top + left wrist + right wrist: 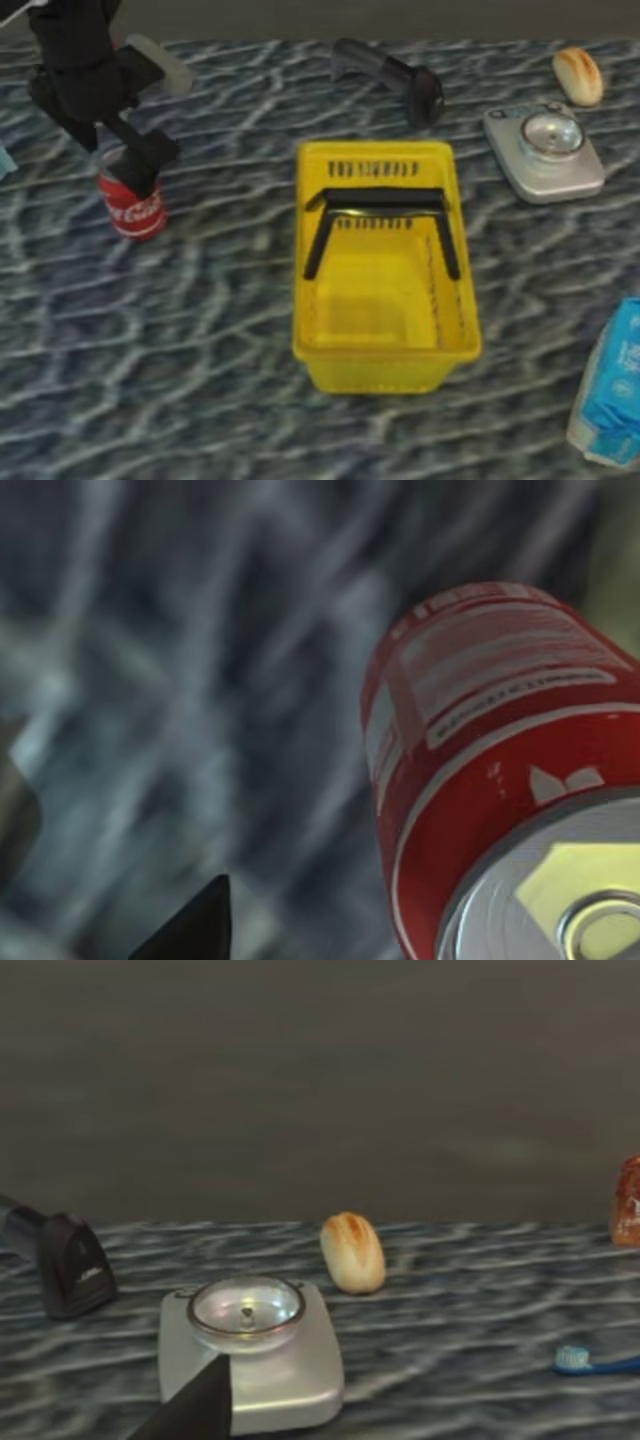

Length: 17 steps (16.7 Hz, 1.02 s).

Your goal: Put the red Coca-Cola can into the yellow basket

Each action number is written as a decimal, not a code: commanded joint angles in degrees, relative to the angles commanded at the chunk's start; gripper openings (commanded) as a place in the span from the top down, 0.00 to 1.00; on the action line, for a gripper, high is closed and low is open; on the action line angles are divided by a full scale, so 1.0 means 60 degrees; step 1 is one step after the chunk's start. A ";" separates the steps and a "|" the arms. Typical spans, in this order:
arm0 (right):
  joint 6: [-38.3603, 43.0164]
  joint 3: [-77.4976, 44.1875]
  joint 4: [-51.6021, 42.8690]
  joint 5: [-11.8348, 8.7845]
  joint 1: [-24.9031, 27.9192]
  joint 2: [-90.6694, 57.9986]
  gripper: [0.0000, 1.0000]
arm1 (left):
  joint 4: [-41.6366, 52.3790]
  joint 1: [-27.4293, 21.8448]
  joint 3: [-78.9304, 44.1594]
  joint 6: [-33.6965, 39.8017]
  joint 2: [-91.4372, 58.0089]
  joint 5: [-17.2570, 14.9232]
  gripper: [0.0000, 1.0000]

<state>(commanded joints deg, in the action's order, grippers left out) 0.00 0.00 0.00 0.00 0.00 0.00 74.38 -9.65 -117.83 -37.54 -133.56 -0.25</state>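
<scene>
— Hanging low over the can [133,208], is that the left claw [140,165]?

— Yes, it is sitting right at the can's top, at the tabletop's [200,380] left side. Whether the fingers are gripping the can or only straddling it, I cannot tell; the arm is hiding them from above.

— What is the left wrist view giving?

— The can [480,780] is filling its near corner, red wall with white label print and a silver top, and one dark fingertip [195,925] is poking in well apart from it. That alone is not settling the grip.

— Is the can standing?

— It is standing upright on the tabletop, well left of the basket [385,355] and apart from it.

— And the basket?

— It is sitting at the middle of the tabletop, yellow, with its black handles [380,205] lying folded across the opening.

— Where is the right claw?

— It is not showing from above. Its wrist view is catching only one dark fingertip [200,1405], so I cannot tell its state either.

— What is lying farther off?

— A silver scale [545,150], a bread roll [578,75] and a black scanner [395,78] are resting along the far edge; a blue pack [610,400] is lying at the near right. The right wrist view is also showing a toothbrush [595,1362].
</scene>
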 joint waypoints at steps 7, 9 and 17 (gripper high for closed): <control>0.0000 0.0000 0.0000 0.0000 0.0000 0.0000 0.00 | -0.1339 0.0030 0.1155 -0.0038 -0.0161 -0.0002 0.00; 0.0000 0.0000 0.0000 0.0000 0.0000 0.0000 0.00 | -0.1339 0.0030 0.1155 -0.0038 -0.0161 -0.0002 0.00; 0.0000 0.0000 0.0000 0.0000 0.0000 0.0000 0.00 | -0.1339 0.0030 0.1155 -0.0038 -0.0161 -0.0002 0.60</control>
<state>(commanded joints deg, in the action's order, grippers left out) 0.00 0.00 0.00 0.00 0.00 0.00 66.35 -9.48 -110.90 -37.77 -134.52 -0.26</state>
